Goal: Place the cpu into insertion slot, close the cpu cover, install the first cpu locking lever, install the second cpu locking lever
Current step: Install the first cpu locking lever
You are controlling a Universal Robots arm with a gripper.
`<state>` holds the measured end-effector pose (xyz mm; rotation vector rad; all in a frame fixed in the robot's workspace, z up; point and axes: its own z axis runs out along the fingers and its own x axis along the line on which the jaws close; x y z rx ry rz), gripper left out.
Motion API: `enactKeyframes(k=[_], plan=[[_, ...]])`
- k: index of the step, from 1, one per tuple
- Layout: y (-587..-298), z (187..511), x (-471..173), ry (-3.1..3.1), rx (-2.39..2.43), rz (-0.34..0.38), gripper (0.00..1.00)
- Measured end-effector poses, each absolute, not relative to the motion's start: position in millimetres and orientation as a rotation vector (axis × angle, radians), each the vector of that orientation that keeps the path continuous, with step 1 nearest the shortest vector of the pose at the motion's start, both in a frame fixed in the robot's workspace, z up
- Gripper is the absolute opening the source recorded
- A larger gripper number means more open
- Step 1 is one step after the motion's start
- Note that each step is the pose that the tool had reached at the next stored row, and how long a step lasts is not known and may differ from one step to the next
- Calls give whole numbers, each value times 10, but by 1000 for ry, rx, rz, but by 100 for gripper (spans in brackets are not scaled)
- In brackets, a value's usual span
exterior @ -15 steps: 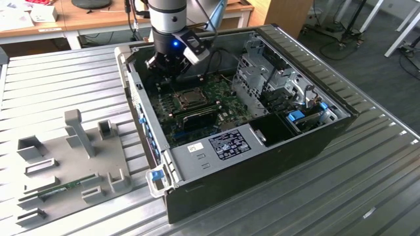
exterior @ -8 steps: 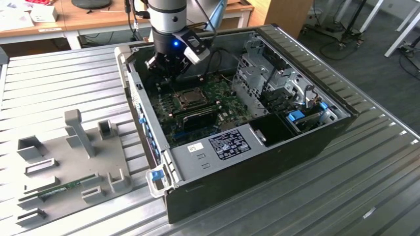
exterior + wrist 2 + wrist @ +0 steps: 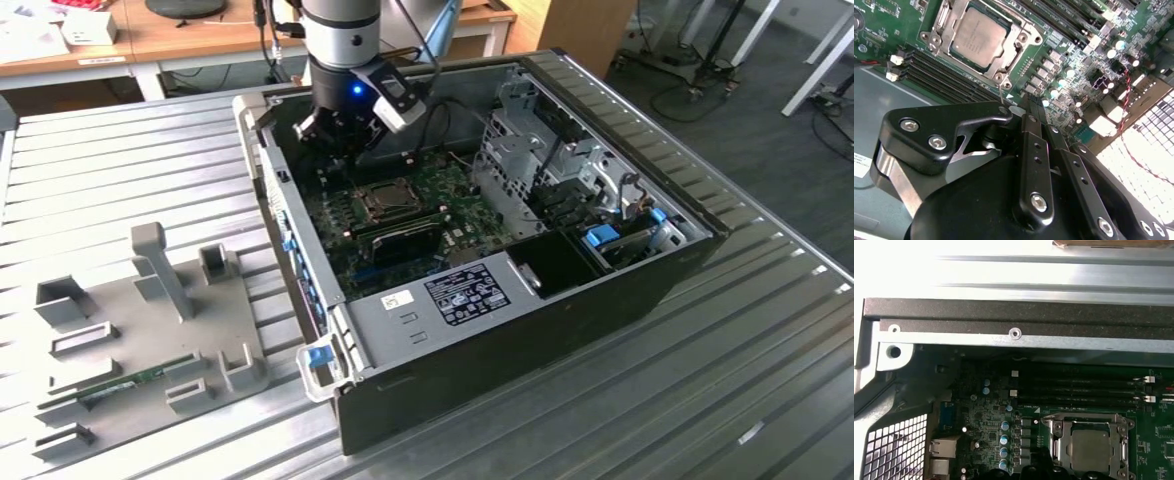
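Under cpu cover (image 3: 1013,47), cpu (image 3: 976,40) seated; claw (image 3: 1029,114) beside; printed label (image 3: 467,293) on case (image 3: 534,335).

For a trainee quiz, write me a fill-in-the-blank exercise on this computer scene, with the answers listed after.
1. The cpu lies in the insertion ___.
2. The cpu cover is ___ around it.
3. The circuit board under them is ___ in colour.
4. In the exterior view, the gripper hangs inside the open computer ___.
Missing words: slot; closed; green; case.
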<state>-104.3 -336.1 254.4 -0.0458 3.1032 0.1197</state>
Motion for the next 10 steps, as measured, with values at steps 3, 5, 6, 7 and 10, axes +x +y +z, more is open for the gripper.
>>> enactKeyframes(k=[3, 5, 6, 7, 10], plan=[[-3360, 2539, -1043, 3112, -45, 142, 10], [-3360, 2536, -1043, 3118, -44, 156, 10], [-3360, 2534, -1043, 3120, -44, 162, 10], [-3360, 2532, -1043, 3122, -44, 166, 10], [-3361, 2530, -1044, 3124, -44, 177, 10]])
